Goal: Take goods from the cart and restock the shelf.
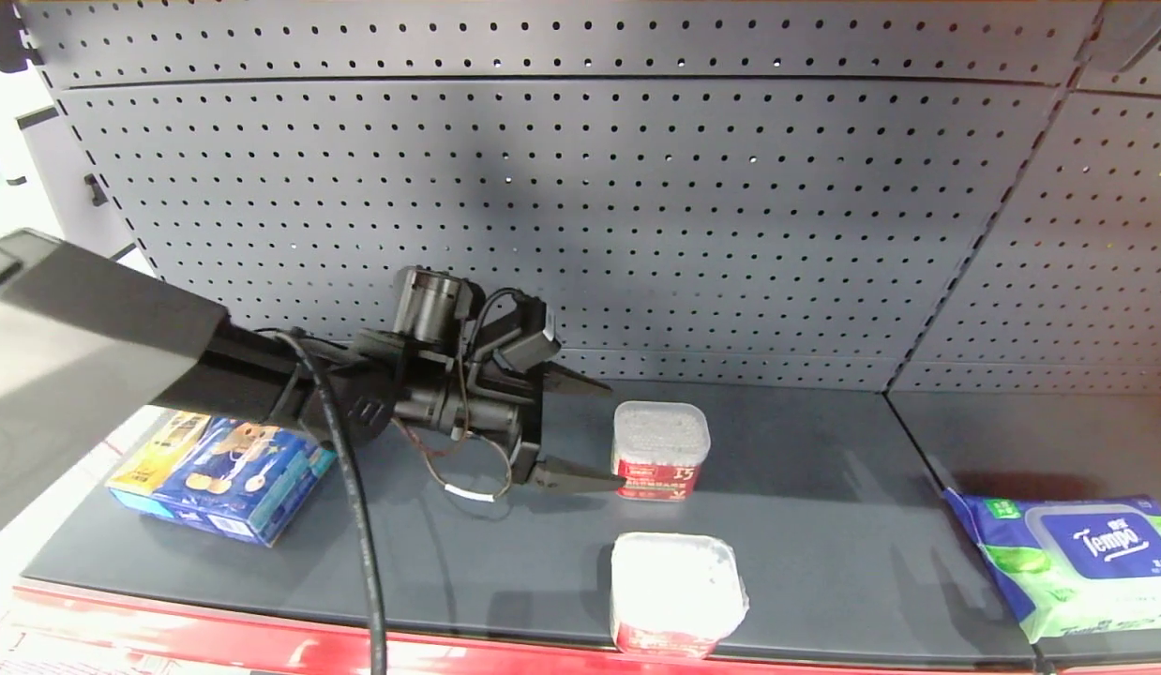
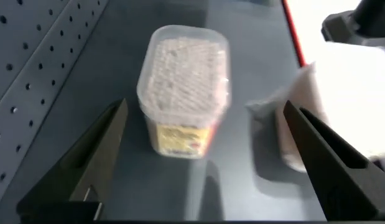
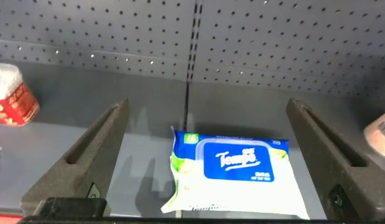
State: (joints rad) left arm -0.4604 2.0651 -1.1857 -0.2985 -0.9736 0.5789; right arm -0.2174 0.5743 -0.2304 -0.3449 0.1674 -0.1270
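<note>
**Head view:** Four goods already lie on the shelf (image 1: pixel 824 487). A blue box (image 1: pixel 224 473) is at the robot's left, and a tub (image 1: pixel 660 450) stands mid-shelf. A front tub (image 1: pixel 674 591) sits near the shelf lip, and the wipes (image 1: pixel 1078 562) lie in the right bay. The left pincer (image 1: pixel 590 431) is spread wide with nothing in it. Its tips are just beside the tub, which stands upright on its own, so that one looks placed.

**Left wrist view:** The left pincer (image 2: pixel 204 106) gapes wide and empty. The tub (image 2: pixel 183 87) stands just ahead of the opening, close to the back panel. The front tub (image 2: pixel 292 124) is a blur off to one side.

**Right wrist view:** The right pincer (image 3: pixel 208 102) is also wide and empty, facing the wipes (image 3: pixel 232 168), which lie flat on the shelf (image 3: pixel 68 93). The tub (image 3: pixel 12 93) is well apart from them.

With both pincers empty, I judge a placing step just finished. The next move would be to go back to the cart for another item. How many goods remain there cannot be told.
</note>
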